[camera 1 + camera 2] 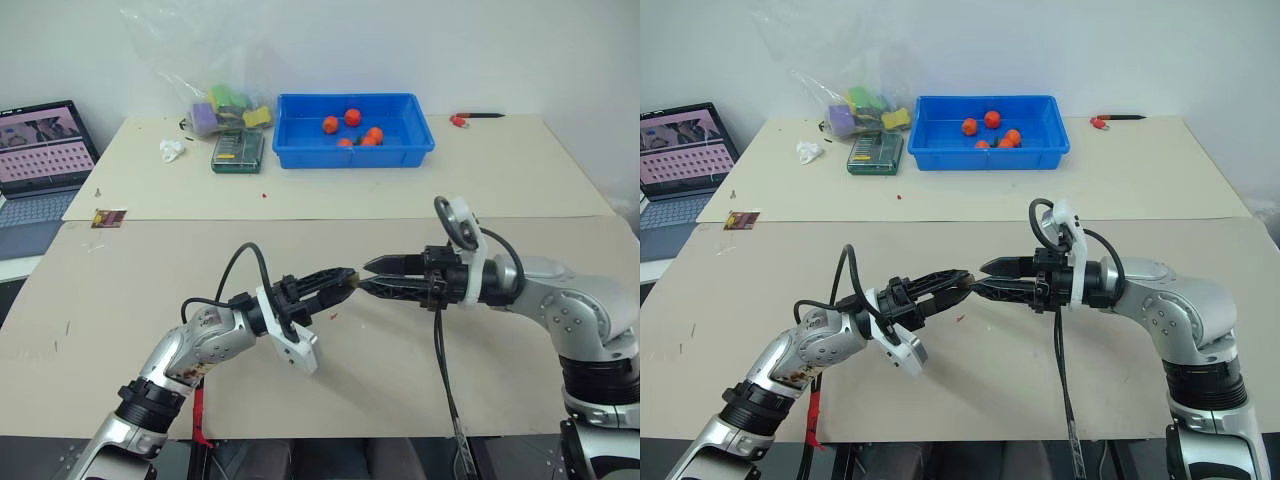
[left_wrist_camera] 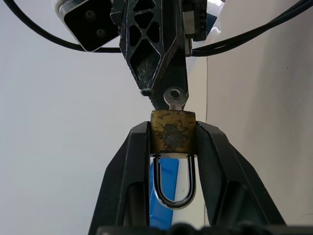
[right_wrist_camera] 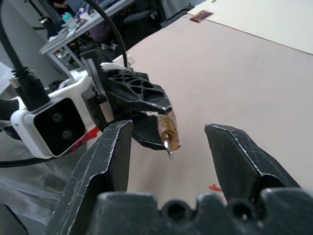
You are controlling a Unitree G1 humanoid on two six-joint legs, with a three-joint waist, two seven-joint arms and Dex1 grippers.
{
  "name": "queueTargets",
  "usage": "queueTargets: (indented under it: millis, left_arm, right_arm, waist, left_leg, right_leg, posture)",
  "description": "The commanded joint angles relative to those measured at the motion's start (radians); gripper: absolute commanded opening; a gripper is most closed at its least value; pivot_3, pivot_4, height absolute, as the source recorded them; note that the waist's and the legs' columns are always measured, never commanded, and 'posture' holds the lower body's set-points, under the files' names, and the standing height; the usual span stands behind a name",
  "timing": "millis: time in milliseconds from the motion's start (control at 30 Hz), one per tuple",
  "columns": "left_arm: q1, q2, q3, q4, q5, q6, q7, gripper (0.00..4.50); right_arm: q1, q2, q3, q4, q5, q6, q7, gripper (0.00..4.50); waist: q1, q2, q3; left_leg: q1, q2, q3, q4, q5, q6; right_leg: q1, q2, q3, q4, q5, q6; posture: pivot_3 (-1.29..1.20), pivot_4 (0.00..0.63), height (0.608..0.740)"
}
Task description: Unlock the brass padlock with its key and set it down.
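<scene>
Above the tabletop (image 1: 330, 380) the two arms meet tip to tip, the left claw (image 1: 345, 282) pointing across at the right claw (image 1: 372, 277), both held well clear of the surface.

The left claw is clenched on the padlock (image 2: 172, 130), one finger on each side of the brass body. The shackle (image 2: 174, 182) hangs back between those fingers toward the wrist and looks seated in the body, so the lock reads as not yet sprung. The key (image 2: 175, 98) stands in the face of the lock that points away from the left claw, its silvery bow sticking straight out along the padlock's long axis toward the right claw.

The right claw is released, its fingers (image 3: 105, 161) spread wide with nothing between them. Seen along it, the key lies just ahead of it and roughly midway across the gap, pointing back at it nearly end on.

So the next move likely falls to the right claw, the free one: ease forward along that shared line, close on the bow, then twist. The bow is small, so a slight offset sideways would miss it.
</scene>
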Motion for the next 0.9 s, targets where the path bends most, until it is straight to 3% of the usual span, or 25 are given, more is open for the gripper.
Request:
queueTargets:
  millis: [33,800,833,900]
  left_arm:
    - [-0.002,-0.01,0.005,-0.041,-0.028,0.009,0.0,0.84]
    - [0.003,-0.013,0.01,-0.058,-0.036,0.023,-0.02,0.84]
    - [0.002,-0.014,0.01,-0.06,-0.033,0.022,-0.018,0.84]
    - [0.002,-0.014,0.012,-0.062,-0.029,0.021,-0.016,0.84]
  right_arm:
    - [-0.001,-0.012,-0.018,-0.042,0.026,0.0,0.005,2.92]
    - [-0.015,0.044,0.041,0.003,-0.069,-0.064,-0.011,2.92]
    - [-0.016,0.048,0.041,0.002,-0.065,-0.058,-0.013,2.42]
    - [-0.018,0.055,0.042,-0.001,-0.059,-0.05,-0.015,1.97]
  waist:
    - [0.0,0.0,0.0]
    - [0.0,0.0,0.0]
    - [0.0,0.0,0.0]
    - [0.0,0.0,0.0]
  left_leg:
    - [0.0,0.0,0.0,0.0,0.0,0.0]
    - [0.0,0.0,0.0,0.0,0.0,0.0]
    - [0.0,0.0,0.0,0.0,0.0,0.0]
    - [0.0,0.0,0.0,0.0,0.0,0.0]
  right_leg:
    - [0.0,0.0,0.0,0.0,0.0,0.0]
    - [0.0,0.0,0.0,0.0,0.0,0.0]
    - [0.0,0.0,0.0,0.0,0.0,0.0]
    - [0.0,0.0,0.0,0.0,0.0,0.0]
  posture:
    - [0.0,0.15,0.74]
    - [0.0,0.15,0.74]
    - [0.0,0.15,0.74]
    - [0.0,0.15,0.74]
